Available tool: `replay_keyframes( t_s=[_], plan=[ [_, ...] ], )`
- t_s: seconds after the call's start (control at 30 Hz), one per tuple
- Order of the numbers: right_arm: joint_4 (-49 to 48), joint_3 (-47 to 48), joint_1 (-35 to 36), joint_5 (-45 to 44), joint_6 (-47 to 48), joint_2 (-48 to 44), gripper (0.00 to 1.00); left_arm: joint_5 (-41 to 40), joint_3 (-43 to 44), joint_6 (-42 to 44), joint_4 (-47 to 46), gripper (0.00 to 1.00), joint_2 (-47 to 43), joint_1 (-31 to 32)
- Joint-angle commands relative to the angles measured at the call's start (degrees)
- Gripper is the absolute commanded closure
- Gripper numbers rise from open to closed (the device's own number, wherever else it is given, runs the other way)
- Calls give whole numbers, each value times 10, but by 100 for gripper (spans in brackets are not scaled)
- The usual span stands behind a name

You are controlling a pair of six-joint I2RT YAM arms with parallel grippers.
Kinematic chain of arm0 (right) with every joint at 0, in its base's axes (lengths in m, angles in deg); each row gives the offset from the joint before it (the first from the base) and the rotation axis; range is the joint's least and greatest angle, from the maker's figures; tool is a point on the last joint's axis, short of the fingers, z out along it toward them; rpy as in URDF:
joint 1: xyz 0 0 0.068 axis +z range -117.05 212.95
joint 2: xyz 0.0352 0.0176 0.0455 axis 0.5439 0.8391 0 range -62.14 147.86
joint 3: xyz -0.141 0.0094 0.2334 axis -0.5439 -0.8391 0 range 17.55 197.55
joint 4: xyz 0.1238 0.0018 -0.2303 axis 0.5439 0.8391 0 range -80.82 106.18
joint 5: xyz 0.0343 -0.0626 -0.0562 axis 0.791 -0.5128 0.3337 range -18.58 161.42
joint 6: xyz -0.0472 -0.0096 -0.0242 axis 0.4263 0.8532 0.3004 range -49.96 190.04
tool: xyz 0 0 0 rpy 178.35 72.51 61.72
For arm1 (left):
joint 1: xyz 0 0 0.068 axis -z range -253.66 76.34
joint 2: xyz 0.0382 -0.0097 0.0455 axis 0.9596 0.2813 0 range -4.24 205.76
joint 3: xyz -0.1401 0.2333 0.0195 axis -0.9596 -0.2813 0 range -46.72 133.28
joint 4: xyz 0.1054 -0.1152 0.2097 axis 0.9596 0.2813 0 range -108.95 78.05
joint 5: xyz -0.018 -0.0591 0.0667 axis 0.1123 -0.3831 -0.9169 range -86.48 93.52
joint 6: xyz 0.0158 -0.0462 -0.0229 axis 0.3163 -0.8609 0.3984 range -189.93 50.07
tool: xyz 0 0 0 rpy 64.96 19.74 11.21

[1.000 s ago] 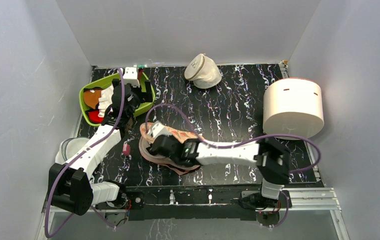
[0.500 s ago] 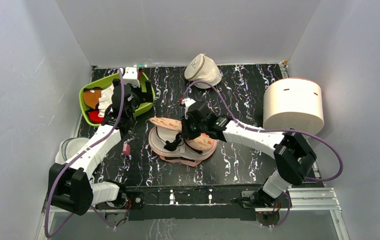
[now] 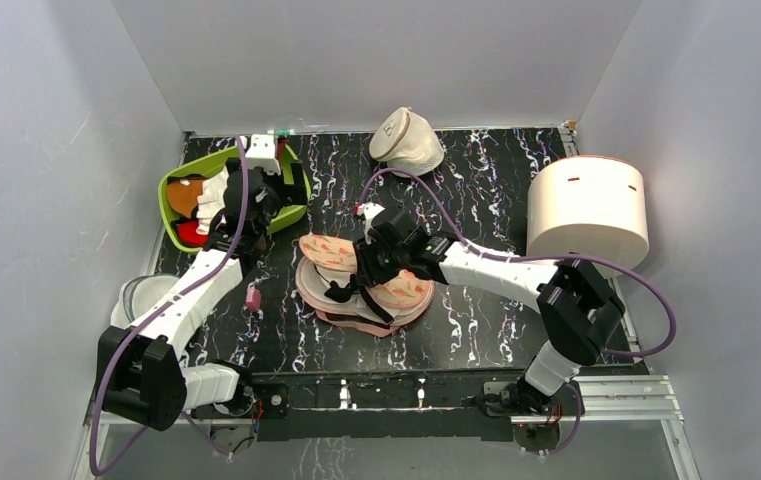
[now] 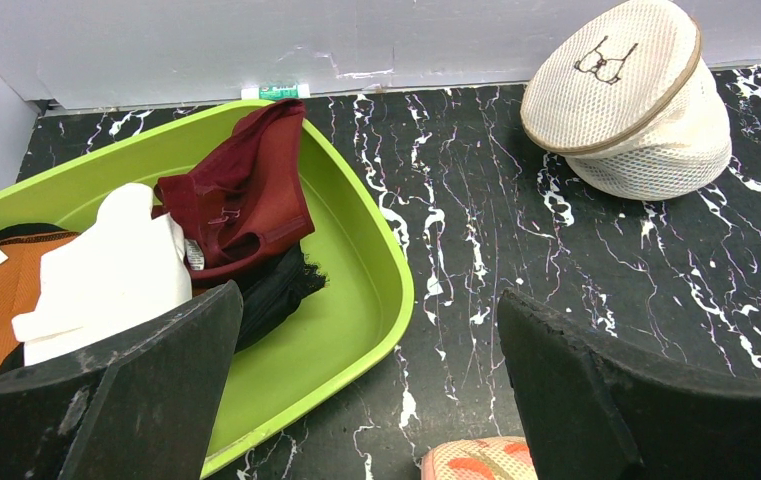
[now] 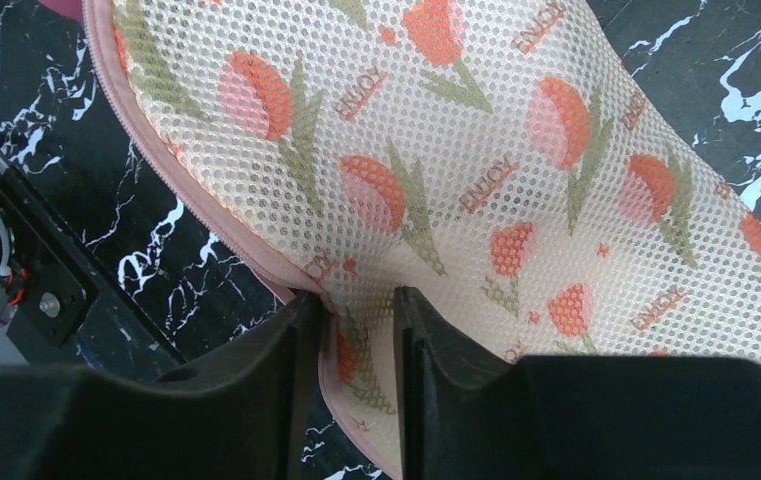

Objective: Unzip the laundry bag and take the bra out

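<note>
On the left, the left gripper (image 4: 368, 305) hangs over the green tray (image 4: 346, 250) of clothes, its 2 fingers spread wide and empty. At center the bag (image 3: 411, 292) lies unzipped, its printed flap raised. The right gripper (image 5: 354, 315) is at the flap's zip edge, its fingers part open. Under the flap, what seems to be the bra (image 3: 331, 285) lies in the bag, black straps showing.

Lab robot cell: plain grey walls (image 3: 376, 60) boxing black marbled table (image 3: 476, 200).
</note>
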Motion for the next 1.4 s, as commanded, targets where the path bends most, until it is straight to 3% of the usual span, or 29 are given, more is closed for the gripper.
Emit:
replay_keyframes(
  t_s=[0.0,0.07,0.2,0.4,0.6,0.67,0.73,0.8,0.97,1.2,1.37],
  plan=[
    [-13,28,3,-25,13,7,75,8,3,-2,-9,2,-5,-3],
    [-13,31,3,-30,13,8,80,8,2,-2,-9,2,-5,-3],
    [-18,31,3,-22,11,3,65,12,2,-4,-9,2,-5,-3],
    [-25,23,3,-24,8,-5,60,15,2,-5,-9,2,-3,-2],
    [-26,21,3,-25,7,-8,63,17,2,-6,-10,2,-3,-3],
    [-26,22,3,-28,8,-9,73,16,2,-6,-10,2,-3,-3],
    [-20,26,3,-42,4,-13,91,16,2,-6,-10,2,-3,-3],
    [-19,28,0,-49,-1,-22,98,17,2,-6,-9,2,-2,-3],
    [-27,15,-38,-8,-32,-47,98,17,3,-7,-8,2,-4,-3],
    [-76,-45,-157,100,-125,-93,97,19,4,-10,-8,2,-5,-3],
    [-76,-63,-232,119,-132,-90,95,22,3,-11,-8,2,-5,-3]
  ],
)
